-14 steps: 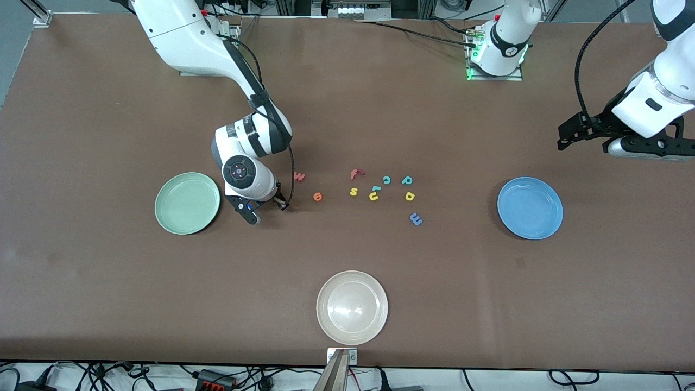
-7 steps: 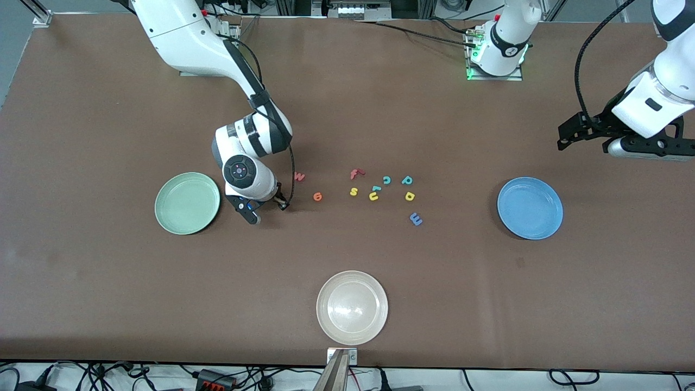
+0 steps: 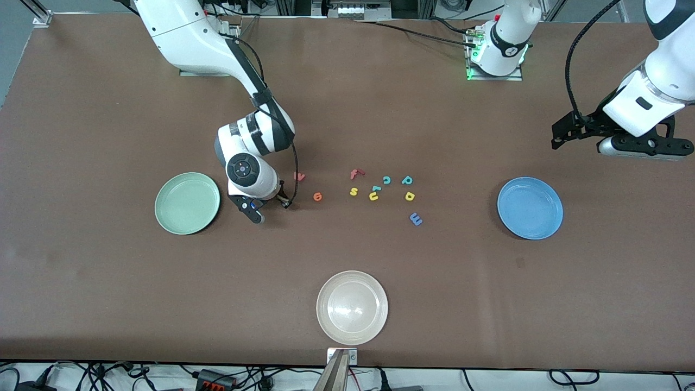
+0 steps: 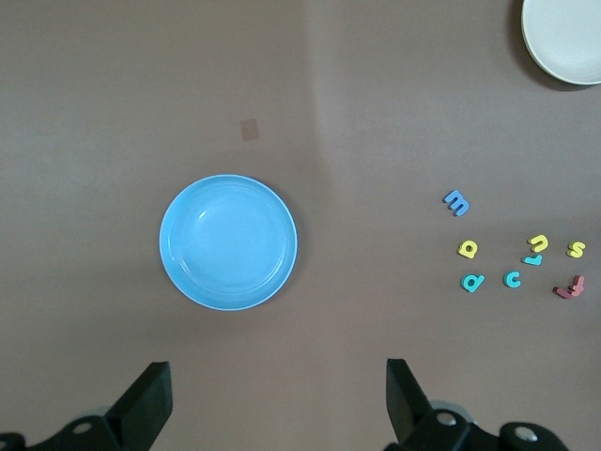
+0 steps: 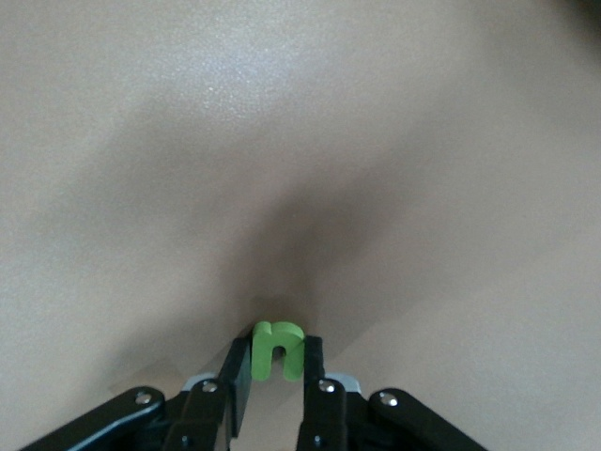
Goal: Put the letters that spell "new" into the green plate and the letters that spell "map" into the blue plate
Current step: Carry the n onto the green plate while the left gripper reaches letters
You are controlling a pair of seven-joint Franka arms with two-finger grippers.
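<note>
My right gripper (image 5: 277, 376) pinches the little green foam letter n (image 5: 275, 349) just above the brown table beside the round pale green plate (image 3: 187, 203), so I should lift straight, squeeze gently, drop it inside, while my left gripper (image 4: 272, 399) waits open.

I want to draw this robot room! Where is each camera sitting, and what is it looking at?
Front view: high across the table, facing both arms; right gripper between green plate and orange e.
Left wrist view: on the waiting left arm, looking down on blue plate; its open fingers show.
Right wrist view: on the right arm, looking at the table; its fingers pinch the green n.
Front and left wrist views share the blue plate and blue m.
</note>
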